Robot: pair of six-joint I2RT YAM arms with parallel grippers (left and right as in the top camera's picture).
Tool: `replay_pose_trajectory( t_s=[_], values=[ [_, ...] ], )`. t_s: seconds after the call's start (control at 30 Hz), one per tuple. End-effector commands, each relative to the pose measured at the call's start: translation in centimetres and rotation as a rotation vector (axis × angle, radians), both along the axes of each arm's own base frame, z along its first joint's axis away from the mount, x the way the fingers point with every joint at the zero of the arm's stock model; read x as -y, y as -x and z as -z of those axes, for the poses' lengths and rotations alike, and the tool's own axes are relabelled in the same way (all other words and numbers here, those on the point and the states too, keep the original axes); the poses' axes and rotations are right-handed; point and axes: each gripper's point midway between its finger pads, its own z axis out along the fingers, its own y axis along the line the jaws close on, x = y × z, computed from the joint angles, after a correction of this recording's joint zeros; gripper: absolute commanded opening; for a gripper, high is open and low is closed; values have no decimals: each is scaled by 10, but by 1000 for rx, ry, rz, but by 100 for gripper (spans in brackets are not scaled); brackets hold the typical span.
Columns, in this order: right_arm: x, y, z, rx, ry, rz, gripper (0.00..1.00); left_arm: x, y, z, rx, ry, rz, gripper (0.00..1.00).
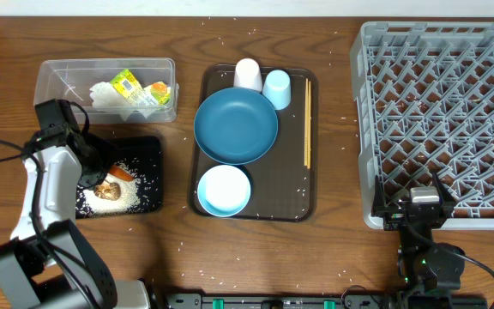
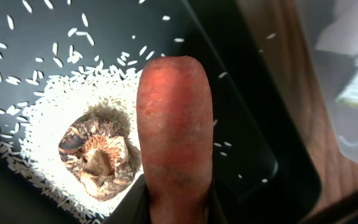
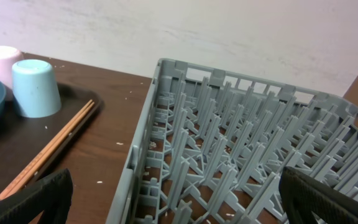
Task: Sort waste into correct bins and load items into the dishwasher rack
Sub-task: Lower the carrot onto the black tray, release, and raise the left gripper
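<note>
My left gripper (image 1: pixel 110 171) is shut on the orange carrot (image 1: pixel 123 172), holding it over the shallow black tray (image 1: pixel 148 154). In the left wrist view the carrot (image 2: pixel 174 124) sticks out from the jaws (image 2: pixel 174 211) above white rice (image 2: pixel 48 124) and the brown food lump (image 2: pixel 98 155). The clear tub (image 1: pixel 58 73) holds the crumpled tissue (image 1: pixel 101 93) and the yellow-green wrapper (image 1: pixel 131 84). My right gripper (image 3: pixel 179 193) is open and empty at the grey rack's (image 1: pixel 444 103) front-left corner.
The brown serving tray (image 1: pixel 294 193) holds the dark-blue dish (image 1: pixel 236 125), light-blue bowl (image 1: pixel 224 190), white cup (image 1: pixel 248 75), pale-blue cup (image 1: pixel 277 88) and chopsticks (image 1: pixel 307 124). Loose rice grains are scattered on the table.
</note>
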Motion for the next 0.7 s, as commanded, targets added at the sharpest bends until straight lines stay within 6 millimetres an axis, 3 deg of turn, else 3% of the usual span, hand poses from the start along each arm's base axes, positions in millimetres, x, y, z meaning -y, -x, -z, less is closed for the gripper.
replay_pose_trajectory(
  t_s=[0.0, 0.2, 0.23, 0.3, 0.33, 0.67],
  values=[
    [3, 0, 0, 1, -4, 15, 99, 1, 7, 9, -39, 24, -45, 19],
    [3, 0, 0, 1, -3, 15, 99, 2, 10, 10, -52, 29, -45, 20],
    [3, 0, 0, 0, -4, 15, 99, 2, 10, 10, -52, 29, -44, 27],
    [3, 0, 0, 1, -4, 15, 99, 2, 10, 10, -52, 29, -44, 67],
    [3, 0, 0, 1, -4, 15, 99, 2, 10, 10, -52, 29, -45, 76],
    [3, 0, 0, 1, -4, 15, 99, 2, 10, 10, -52, 29, -44, 76]
  ],
)
